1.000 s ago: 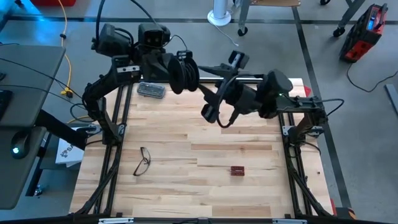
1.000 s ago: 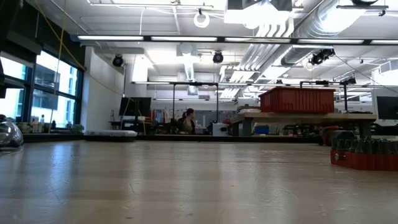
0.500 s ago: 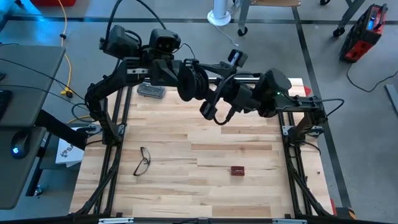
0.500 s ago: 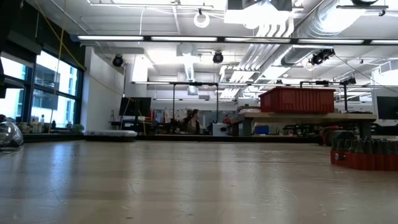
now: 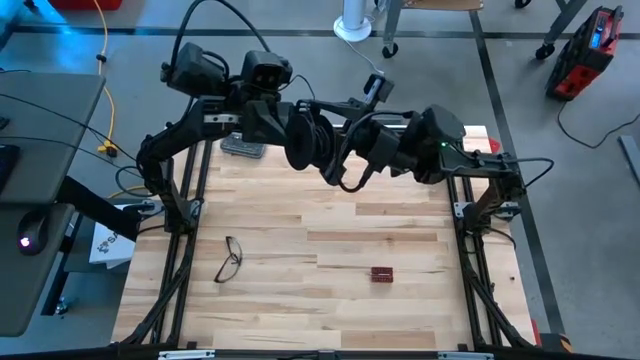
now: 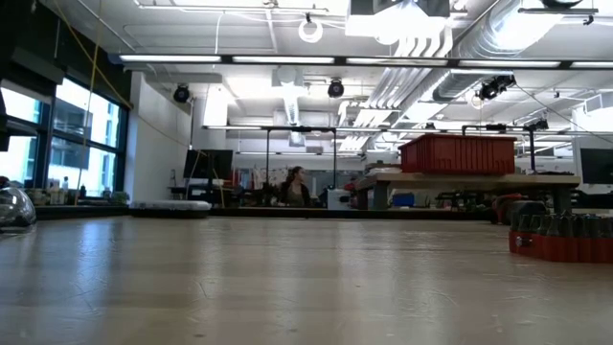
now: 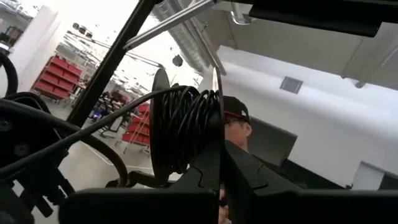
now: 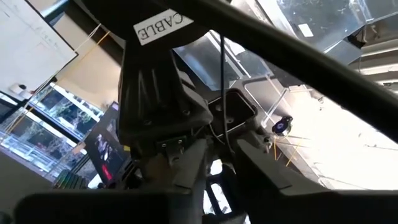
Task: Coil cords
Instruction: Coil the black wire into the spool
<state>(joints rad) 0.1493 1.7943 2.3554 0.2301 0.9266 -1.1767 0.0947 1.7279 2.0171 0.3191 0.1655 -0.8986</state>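
Upper centre of the high view, above the table (image 5: 330,240) — left tool (image 5: 292,128) pinches the reel (image 5: 305,138); right tool (image 5: 345,165) beside it, spread unclear. Wire (image 7: 183,127) light, limp, snag-prone — hold the rigid rim.

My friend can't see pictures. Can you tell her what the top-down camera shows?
Two dark robot arms meet above the far side of a wooden table; the left pincer holds a black reel of cord, the right pincer beside it. Eyeglasses lie on the table.
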